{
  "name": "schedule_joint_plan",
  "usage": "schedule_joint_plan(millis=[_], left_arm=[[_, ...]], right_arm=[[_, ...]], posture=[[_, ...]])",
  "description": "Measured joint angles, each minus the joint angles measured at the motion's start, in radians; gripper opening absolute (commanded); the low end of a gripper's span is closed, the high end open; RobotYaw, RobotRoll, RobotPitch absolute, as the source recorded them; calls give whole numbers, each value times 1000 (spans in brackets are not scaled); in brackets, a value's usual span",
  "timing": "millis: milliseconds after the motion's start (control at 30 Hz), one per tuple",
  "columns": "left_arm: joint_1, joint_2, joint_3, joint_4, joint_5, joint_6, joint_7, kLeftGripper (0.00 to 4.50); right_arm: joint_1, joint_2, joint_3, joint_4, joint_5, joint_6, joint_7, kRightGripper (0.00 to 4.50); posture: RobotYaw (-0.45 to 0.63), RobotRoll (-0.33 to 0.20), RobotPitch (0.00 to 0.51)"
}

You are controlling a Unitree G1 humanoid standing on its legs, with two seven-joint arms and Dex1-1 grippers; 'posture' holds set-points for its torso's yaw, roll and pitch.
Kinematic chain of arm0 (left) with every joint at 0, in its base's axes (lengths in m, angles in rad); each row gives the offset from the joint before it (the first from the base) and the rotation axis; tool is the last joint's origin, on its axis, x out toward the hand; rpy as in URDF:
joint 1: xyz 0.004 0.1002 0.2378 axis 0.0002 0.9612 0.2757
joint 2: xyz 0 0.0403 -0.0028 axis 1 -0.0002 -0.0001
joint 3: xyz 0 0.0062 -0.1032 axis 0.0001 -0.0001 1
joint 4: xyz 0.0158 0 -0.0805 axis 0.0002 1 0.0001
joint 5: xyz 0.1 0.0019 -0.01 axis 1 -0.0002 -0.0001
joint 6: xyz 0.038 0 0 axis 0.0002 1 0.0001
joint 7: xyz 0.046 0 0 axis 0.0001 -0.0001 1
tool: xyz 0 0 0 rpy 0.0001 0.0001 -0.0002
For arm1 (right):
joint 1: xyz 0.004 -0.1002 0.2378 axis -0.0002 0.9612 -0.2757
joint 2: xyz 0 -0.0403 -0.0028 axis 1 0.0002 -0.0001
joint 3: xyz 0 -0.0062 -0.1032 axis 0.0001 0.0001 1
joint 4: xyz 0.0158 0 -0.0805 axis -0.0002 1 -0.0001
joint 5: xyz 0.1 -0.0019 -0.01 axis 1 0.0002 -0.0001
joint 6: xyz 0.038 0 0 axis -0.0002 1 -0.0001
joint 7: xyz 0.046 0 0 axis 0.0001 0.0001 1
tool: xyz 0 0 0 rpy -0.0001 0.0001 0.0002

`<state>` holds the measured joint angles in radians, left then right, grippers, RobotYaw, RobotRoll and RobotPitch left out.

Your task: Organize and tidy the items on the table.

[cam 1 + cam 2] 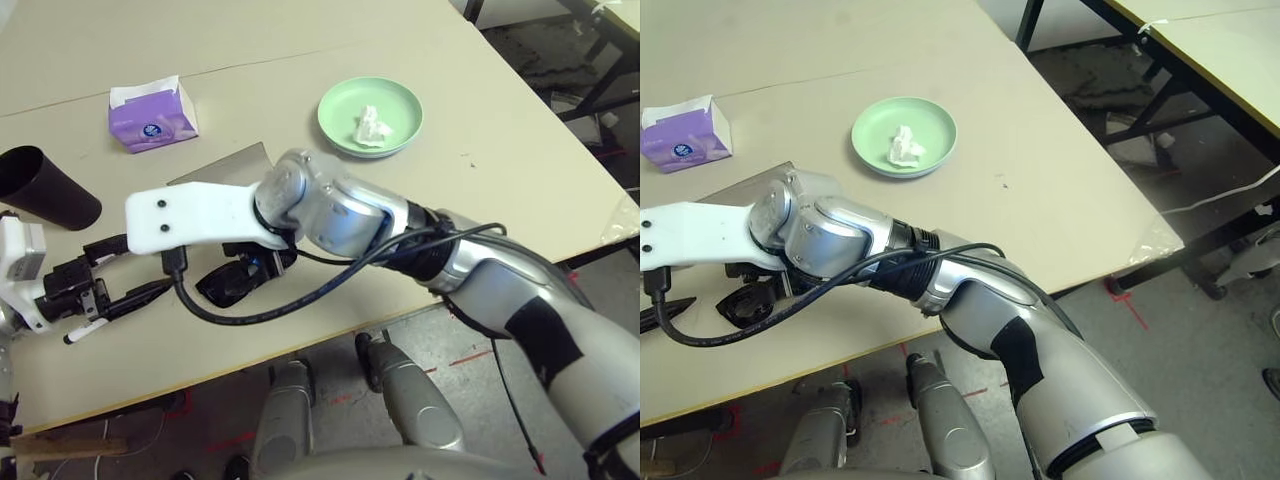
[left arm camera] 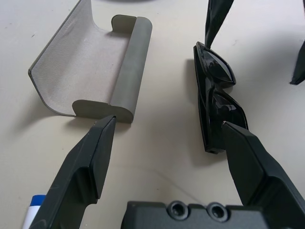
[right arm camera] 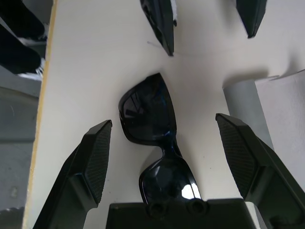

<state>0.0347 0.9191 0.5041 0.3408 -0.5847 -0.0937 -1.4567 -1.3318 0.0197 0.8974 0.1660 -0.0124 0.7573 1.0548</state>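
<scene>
Black sunglasses [image 3: 152,124] lie folded on the table [image 1: 480,200] near its front edge. My right gripper [image 3: 164,121] is open right above them, one finger on each side, not touching. My left gripper [image 2: 167,143] is open too and faces them from the left, its fingers [image 2: 88,162] low over the table. The grey glasses case [image 2: 95,67] lies open just behind the sunglasses. A white marker pen [image 1: 80,333] lies under my left gripper [image 1: 125,275]. A crumpled white tissue [image 1: 370,127] sits in the light-green plate [image 1: 400,100].
The purple tissue box [image 1: 152,115] stands at the back left. A black cup [image 1: 50,188] stands upright at the far left. The table's front edge [image 1: 330,340] runs close to the sunglasses. My right forearm [image 1: 470,270] crosses the table from the right.
</scene>
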Motion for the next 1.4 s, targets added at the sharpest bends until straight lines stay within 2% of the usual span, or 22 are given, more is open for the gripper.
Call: schedule_joint_plan(millis=[367,633,867,1167,1400], left_arm=[[56,-11,16,-144,-13,55,75,4500],[80,-19,25,-215,-16,101,110,4500],[104,-11,37,-220,-18,119,95,4500],[205,50,119,-135,-10,72,-40,4500],[218,46,137,-151,-10,78,-31,4500]], right_arm=[[31,63,18,184,-114,-134,-20,4431],[69,70,17,222,-159,-172,-13,4431],[94,68,18,224,-198,-197,8,4431],[94,83,17,247,-226,-223,17,4431],[94,87,16,254,-227,-228,22,4431]], posture=[[-91,0,257],[-91,0,259],[-83,0,258],[-46,0,262],[-44,0,259]])
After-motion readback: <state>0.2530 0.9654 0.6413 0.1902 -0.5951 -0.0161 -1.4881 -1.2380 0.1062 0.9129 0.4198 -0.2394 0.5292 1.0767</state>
